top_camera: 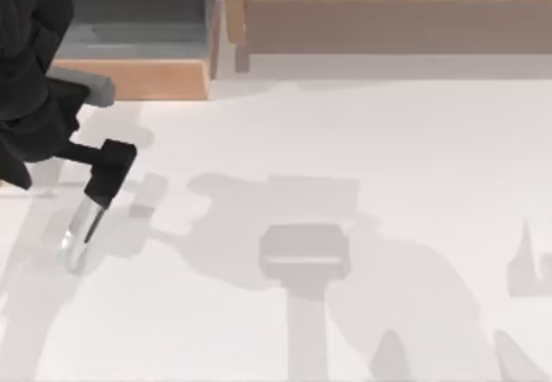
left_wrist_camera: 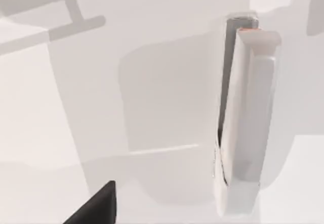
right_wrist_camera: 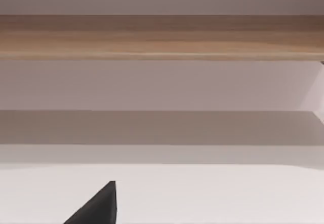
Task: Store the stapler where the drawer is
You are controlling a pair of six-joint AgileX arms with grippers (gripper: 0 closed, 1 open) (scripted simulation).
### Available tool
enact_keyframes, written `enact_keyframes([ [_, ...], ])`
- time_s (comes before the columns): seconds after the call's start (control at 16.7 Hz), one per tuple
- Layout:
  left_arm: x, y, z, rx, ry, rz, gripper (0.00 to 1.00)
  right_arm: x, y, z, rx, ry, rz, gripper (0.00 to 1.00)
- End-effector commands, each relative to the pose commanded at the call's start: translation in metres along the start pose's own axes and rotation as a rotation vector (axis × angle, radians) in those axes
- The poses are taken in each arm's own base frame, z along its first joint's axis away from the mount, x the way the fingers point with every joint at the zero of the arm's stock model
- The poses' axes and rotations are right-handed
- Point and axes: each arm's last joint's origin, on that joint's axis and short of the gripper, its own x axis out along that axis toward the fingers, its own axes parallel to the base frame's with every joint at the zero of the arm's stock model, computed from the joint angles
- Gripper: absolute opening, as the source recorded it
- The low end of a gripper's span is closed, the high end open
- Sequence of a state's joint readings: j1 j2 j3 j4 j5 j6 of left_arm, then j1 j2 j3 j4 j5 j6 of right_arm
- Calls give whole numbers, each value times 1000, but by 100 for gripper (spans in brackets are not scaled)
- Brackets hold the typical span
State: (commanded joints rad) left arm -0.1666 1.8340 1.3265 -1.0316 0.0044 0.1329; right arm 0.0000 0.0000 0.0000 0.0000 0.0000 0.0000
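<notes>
**Stapler on bench, left side; drawer at rear**

- Stapler (top_camera: pixel 79 234): white, elongated, lying on the white bench (top_camera: pixel 345 140) near its left edge, well in front of the drawer. Dark slit along one side, seen in the left wrist view (left_wrist_camera: pixel 245 113).
- Drawer (top_camera: pixel 138 46): rear left, grey inside, tan front panel.
- Shelf (top_camera: pixel 388 11): long, wooden, rear right, beside the drawer.
- Left hand (top_camera: pixel 108 171): black, just above the stapler's rear end; opening cannot be told, nor any hold on the stapler.

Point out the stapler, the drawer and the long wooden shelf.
stapler (top_camera: pixel 79 234): top view, middle of its pale body.
drawer (top_camera: pixel 142 78): top view, its tan front panel.
shelf (top_camera: pixel 388 21): top view, its brownish inside.
</notes>
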Motion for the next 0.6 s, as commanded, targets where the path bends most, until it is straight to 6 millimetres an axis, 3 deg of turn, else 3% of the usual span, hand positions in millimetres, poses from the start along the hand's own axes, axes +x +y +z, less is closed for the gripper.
enact_keyframes([
  [0.42,1,-1,-2,-13,29,2,100,0,0,0,0,0,0,100],
  [0.6,14,-1,-2,-10,37,3,100,0,0,0,0,0,0,100],
])
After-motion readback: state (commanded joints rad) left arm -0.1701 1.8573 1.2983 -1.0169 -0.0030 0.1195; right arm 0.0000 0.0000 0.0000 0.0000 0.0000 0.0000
